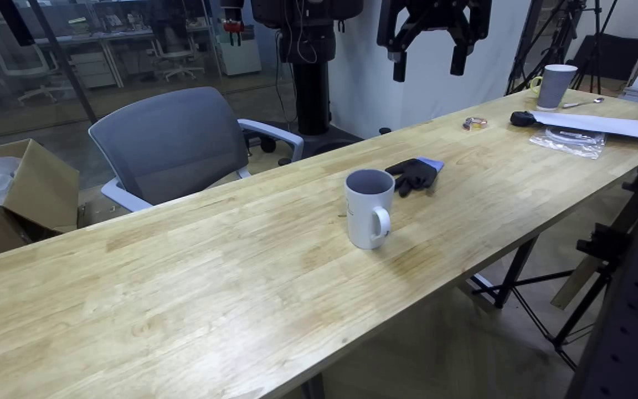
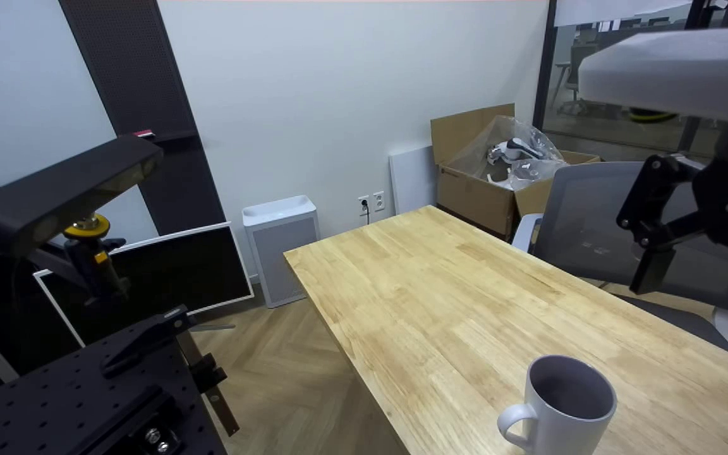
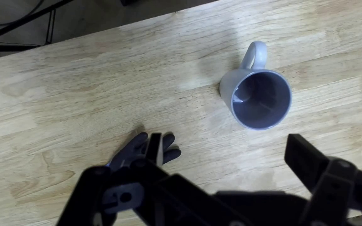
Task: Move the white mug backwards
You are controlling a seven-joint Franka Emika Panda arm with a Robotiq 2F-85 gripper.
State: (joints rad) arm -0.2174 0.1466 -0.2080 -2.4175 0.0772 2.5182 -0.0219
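The white mug (image 1: pixel 362 219) stands upright on the wooden table, with a dark grey inside and a loop handle. In an exterior view its lower part is cut off by the frame's bottom edge (image 2: pixel 557 436). In the wrist view the mug (image 3: pixel 228 89) lies ahead of the fingertips, right of the middle, handle pointing up in the picture. My gripper (image 1: pixel 428 64) is open and empty, high above the table and apart from the mug. In the wrist view the gripper (image 3: pixel 225 148) has its fingers wide apart. In an exterior view only one finger shows clearly (image 2: pixel 651 272).
A black and blue glove (image 1: pixel 416 174) lies beside the mug, partly behind a finger in the wrist view (image 3: pixel 134 150). Papers (image 1: pixel 590 122), a plastic bag (image 1: pixel 571 145) and a grey cup (image 1: pixel 556 86) are at the far end. A chair (image 1: pixel 175 147) stands at the table's edge.
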